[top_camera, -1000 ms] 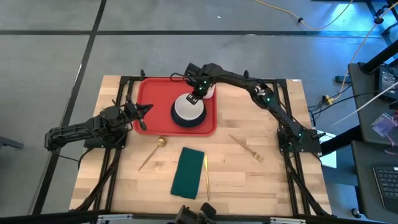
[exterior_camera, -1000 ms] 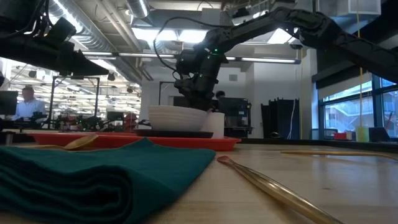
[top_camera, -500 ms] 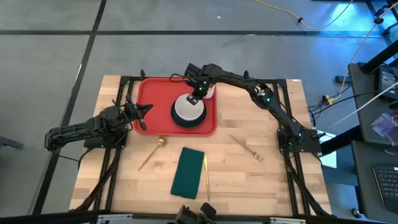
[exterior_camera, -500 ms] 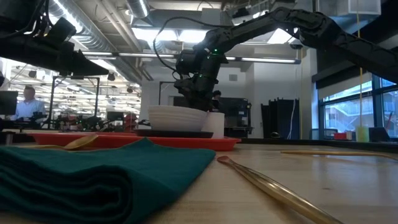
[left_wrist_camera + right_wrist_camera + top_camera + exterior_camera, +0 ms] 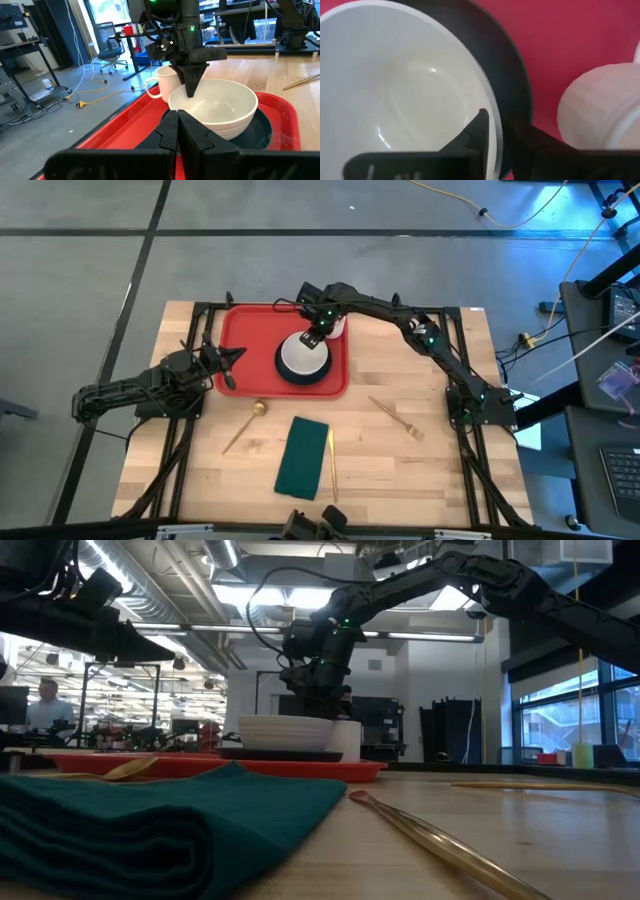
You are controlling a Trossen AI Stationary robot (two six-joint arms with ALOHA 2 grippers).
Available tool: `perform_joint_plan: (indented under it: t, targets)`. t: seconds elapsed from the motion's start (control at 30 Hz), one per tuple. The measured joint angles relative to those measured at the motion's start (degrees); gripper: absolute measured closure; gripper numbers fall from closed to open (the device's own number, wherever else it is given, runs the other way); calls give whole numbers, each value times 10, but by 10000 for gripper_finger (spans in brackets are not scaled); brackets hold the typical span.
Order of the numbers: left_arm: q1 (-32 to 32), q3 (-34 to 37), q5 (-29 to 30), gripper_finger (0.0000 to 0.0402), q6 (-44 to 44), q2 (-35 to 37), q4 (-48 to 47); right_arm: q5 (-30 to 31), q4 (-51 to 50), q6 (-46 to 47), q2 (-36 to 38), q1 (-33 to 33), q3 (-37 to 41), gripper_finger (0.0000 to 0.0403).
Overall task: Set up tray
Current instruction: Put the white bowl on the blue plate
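Right wrist view: right hand (image 5: 495, 131) slightly parted astride white bowl (image 5: 395, 85) rim on tray (image 5: 580, 45)

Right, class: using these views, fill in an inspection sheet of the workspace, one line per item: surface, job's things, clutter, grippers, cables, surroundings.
Surface: wooden table.
Job's things: red tray at the far side, holding a dark plate, a white bowl on it and a white mug beside it.
Clutter: green napkin, gold spoon, two more gold utensils, all off the tray.
Grippers: right gripper straddles the bowl's rim, fingers slightly apart; left gripper shut, at the tray's left edge.
Cables: yellow cable on the floor.
Surroundings: person seated far behind.
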State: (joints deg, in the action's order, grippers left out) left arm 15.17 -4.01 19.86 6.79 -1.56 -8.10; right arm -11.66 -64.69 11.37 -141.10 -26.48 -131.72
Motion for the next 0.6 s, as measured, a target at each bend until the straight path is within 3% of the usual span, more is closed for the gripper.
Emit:
perform_joint_plan:
  t: [0.6]
  targets:
    - [0,0,0,397,0,0,0,0,13,1,0,0,0,277]
